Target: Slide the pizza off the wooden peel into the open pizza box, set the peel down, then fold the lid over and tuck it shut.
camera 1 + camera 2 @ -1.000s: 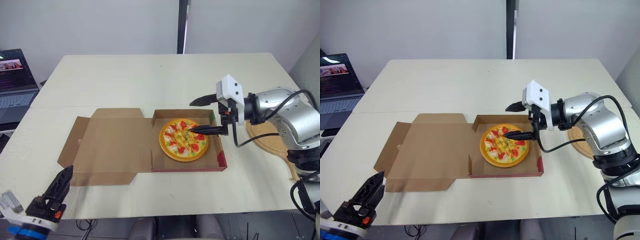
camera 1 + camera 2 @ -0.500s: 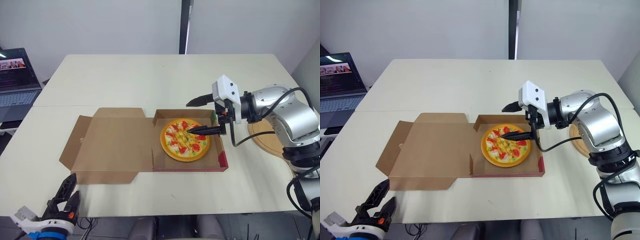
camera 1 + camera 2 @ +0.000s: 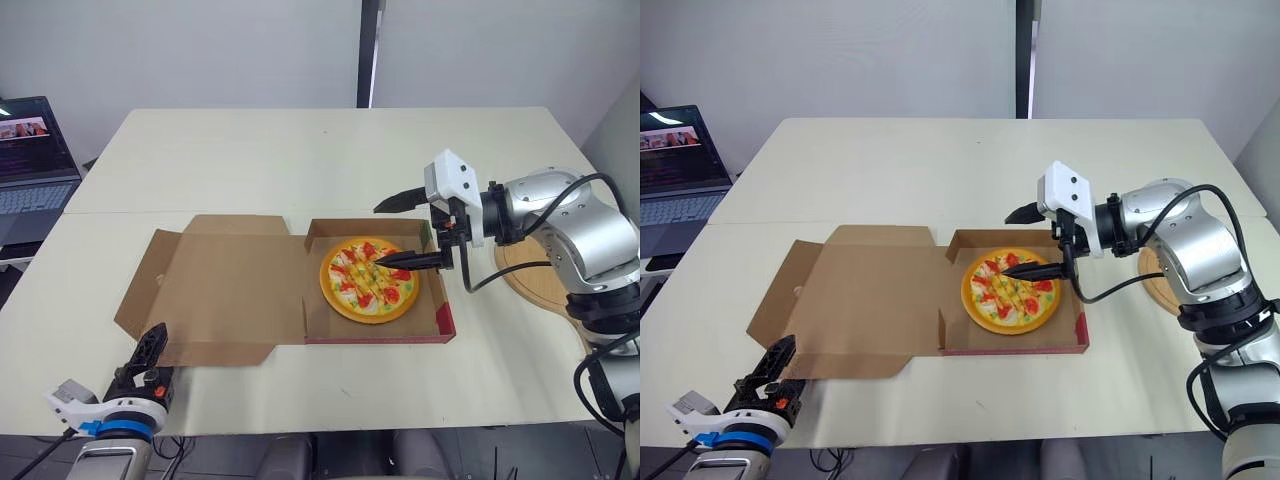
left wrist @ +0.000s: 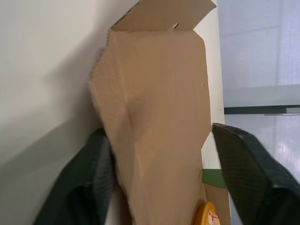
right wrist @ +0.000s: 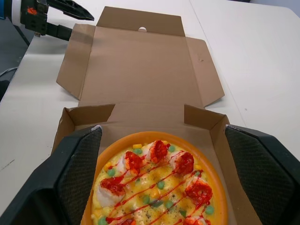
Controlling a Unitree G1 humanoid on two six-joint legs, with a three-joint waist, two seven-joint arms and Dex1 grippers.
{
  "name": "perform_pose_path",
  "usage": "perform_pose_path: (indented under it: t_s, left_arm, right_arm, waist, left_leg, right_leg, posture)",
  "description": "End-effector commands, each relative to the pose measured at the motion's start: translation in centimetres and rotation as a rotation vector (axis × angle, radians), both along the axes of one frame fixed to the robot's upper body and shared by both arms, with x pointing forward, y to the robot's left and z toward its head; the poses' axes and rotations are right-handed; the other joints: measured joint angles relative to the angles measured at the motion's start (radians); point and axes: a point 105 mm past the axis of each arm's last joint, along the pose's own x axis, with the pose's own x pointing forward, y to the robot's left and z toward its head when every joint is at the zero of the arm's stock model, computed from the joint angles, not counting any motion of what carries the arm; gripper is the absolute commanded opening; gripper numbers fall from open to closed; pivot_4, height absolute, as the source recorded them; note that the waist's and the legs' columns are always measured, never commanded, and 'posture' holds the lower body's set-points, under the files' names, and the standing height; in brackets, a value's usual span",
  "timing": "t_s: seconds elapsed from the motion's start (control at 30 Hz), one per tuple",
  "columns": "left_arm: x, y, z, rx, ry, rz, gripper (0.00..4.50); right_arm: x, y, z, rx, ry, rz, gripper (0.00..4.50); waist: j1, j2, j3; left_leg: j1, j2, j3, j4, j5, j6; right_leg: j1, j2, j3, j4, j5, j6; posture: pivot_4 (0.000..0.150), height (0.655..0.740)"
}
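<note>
The pizza (image 3: 368, 278), orange-rimmed with red and green toppings, lies in the tray of the open cardboard box (image 3: 440, 318). Its lid (image 3: 230, 285) lies flat on the table to the left. My right gripper (image 3: 384, 234) hovers open just over the pizza's far right side, one finger above it and one over the tray's back wall. The wooden peel (image 3: 540, 275) rests on the table at the right, partly hidden behind that arm. My left gripper (image 3: 152, 345) is open at the table's front edge. The lid's front flap (image 4: 154, 108) reaches between its fingers.
A laptop (image 3: 30, 165) stands open on a side table at the far left. A dark post (image 3: 368, 50) rises behind the table. Bare tabletop (image 3: 300, 160) stretches behind the box and in front of the tray.
My left gripper has come down to the lid's front left corner. The right gripper stays over the pizza.
</note>
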Motion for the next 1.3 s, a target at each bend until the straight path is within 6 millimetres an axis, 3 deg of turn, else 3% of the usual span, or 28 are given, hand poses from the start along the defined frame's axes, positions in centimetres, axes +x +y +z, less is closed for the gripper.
perform_pose_path:
  t_s: [0.03,0.23,0.87,1.17,1.3]
  left_arm:
    - [-0.7,1.3,0.5,0.018,-0.031,0.034,1.92]
    - [-0.9,1.7,0.1,0.032,-0.042,0.016,0.01]
    - [-0.5,2.0,0.2,0.074,-0.091,-0.036,0.01]
    - [0.2,1.2,0.5,0.069,-0.083,-0.071,0.01]
    - [0.1,1.1,0.3,0.055,-0.068,-0.083,0.92]
  right_arm:
    - [-0.4,0.0,1.1,-0.002,-0.05,0.011,4.5]
    - [-0.4,0.0,1.1,-0.003,-0.05,0.007,4.5]
    - [-0.3,-0.1,0.8,0.003,-0.052,-0.01,4.5]
    - [-0.4,-0.2,0.7,0.002,-0.054,-0.015,4.5]
    - [-0.4,-0.2,0.7,0.003,-0.052,-0.016,4.5]
  waist:
    - [0.0,0.0,0.0]
    - [-0.001,0.0,0.0]
    - [-0.001,0.0,0.0]
    - [-0.001,0.0,0.0]
    - [-0.001,0.0,0.0]
  left_leg:
    - [0.0,0.0,0.0,0.0,0.0,0.0]
    - [0.0,0.0,0.0,0.0,-0.001,0.003]
    - [-0.002,0.0,-0.001,0.0,-0.002,0.003]
    - [-0.004,0.0,-0.002,0.0,-0.001,0.002]
    - [-0.005,0.0,-0.001,0.0,0.0,0.001]
  right_leg:
    - [0.0,0.0,0.0,0.0,0.0,0.0]
    - [0.0,0.0,0.0,-0.001,0.0,0.0]
    - [0.0,0.0,-0.001,-0.003,0.0,0.0]
    - [0.0,0.0,-0.002,-0.009,0.002,0.003]
    - [0.0,0.0,-0.002,-0.012,0.004,0.003]
  posture:
    - [0.15,0.74]
    - [0.15,0.74]
    - [0.15,0.74]
    - [0.15,0.74]
    - [0.15,0.74]
